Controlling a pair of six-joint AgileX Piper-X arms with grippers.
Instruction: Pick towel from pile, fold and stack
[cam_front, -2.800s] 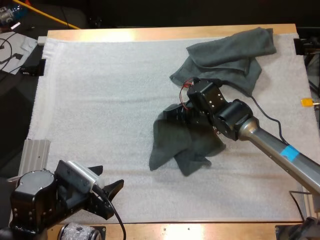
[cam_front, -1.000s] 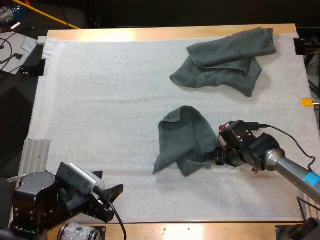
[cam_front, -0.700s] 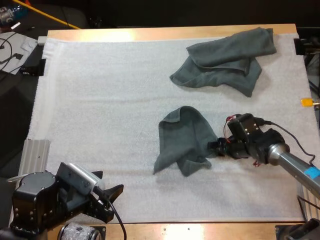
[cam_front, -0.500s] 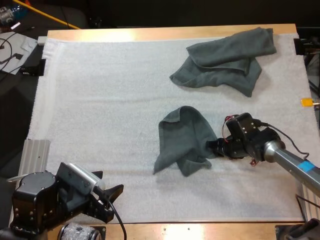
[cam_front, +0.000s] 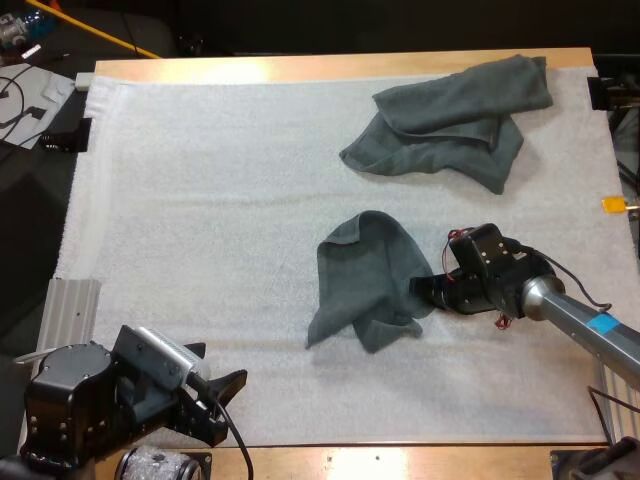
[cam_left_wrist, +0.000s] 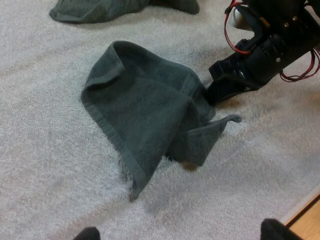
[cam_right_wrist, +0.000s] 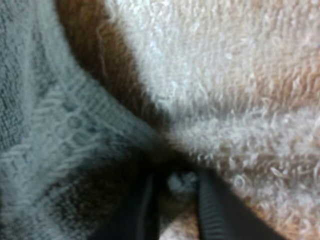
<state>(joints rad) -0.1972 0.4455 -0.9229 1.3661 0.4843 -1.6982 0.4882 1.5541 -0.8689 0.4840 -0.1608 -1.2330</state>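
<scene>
The mat (cam_front: 200, 200) is lying on the bench (cam_front: 330, 66). We are logging a single towel (cam_front: 368, 280) lying mid-mat, with the towel pile (cam_front: 450, 120) lying behind it toward the far right, well apart. Our right hand (cam_front: 420, 291) is sitting at the single towel's right edge. Our left hand (cam_front: 215, 362) is hanging over the mat's near left part.

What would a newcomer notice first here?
A crumpled grey-green towel lies in the middle of the white mat, with the right gripper nosed against its edge. Beyond it, at the mat's far right, sits a loose pile of towels; the left gripper hangs open at the near left corner.
</scene>
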